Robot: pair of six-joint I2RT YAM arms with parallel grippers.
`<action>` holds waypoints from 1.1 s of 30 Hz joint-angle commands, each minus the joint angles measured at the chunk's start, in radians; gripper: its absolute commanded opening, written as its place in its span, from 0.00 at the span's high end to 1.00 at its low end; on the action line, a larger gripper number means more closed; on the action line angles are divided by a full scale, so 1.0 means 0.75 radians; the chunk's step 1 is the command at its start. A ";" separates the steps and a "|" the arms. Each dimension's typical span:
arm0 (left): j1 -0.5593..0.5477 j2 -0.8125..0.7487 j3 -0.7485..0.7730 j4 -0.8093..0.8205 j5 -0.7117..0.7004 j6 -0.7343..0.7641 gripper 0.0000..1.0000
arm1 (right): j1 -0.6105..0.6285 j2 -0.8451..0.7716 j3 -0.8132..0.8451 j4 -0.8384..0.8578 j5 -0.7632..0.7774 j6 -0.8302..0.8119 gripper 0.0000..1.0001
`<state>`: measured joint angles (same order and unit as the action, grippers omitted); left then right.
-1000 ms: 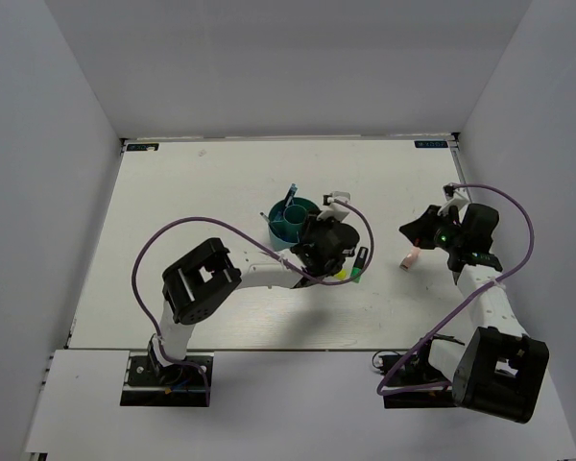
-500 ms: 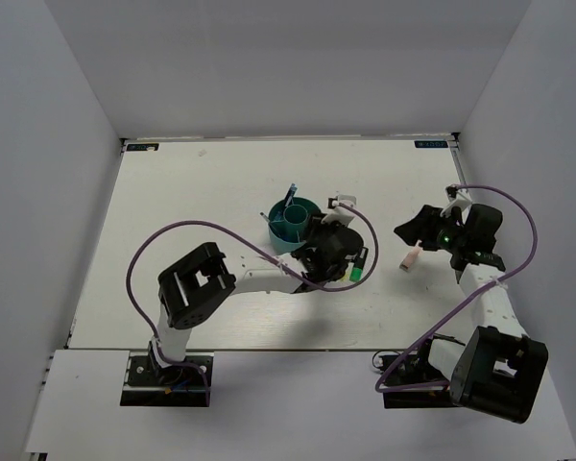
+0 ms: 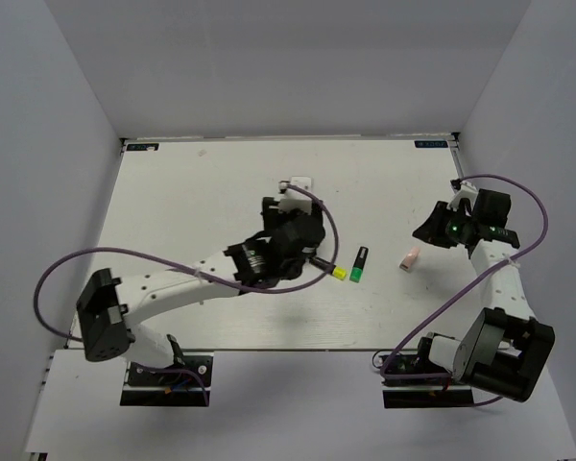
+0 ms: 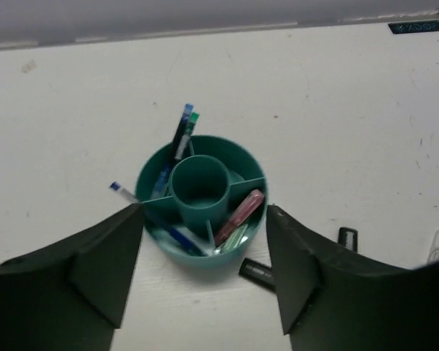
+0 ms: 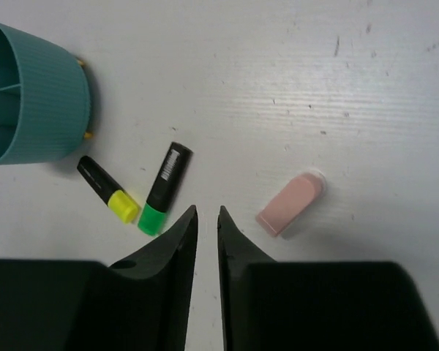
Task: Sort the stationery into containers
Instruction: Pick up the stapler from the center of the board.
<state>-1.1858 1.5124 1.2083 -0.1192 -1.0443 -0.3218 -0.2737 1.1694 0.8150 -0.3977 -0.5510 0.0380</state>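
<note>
Teal organizer (image 5: 47, 102), upper left, looks like matt plastic with fine ribbing. White surface (image 5: 278, 58) is matt, a bit speckled; pink marker (image 5: 291, 204) looks smooth.

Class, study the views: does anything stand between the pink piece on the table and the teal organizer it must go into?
Yes. The green-capped marker and yellow-capped marker lie on the table between the pink piece and the organizer, and the left gripper hangs open over it.

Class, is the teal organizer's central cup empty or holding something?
Empty. The left wrist view looks into the central cup and shows only bare teal; the pens sit in the ring compartments around it.
</note>
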 commanded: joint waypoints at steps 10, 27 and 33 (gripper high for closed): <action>0.366 -0.668 -0.316 -1.009 0.537 -0.356 0.00 | 0.062 0.181 0.218 -0.411 0.450 -0.141 0.50; 0.992 -1.043 -0.764 -0.915 1.028 -0.320 0.00 | 0.240 0.445 0.261 -0.353 0.653 0.066 0.44; 1.017 -1.045 -0.764 -0.915 1.065 -0.320 0.00 | 0.277 0.551 0.288 -0.343 0.700 0.111 0.44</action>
<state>-0.4328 0.7441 0.6373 -0.8280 -0.2863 -0.5659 -0.0795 1.5532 0.9955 -0.6697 -0.0650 0.0849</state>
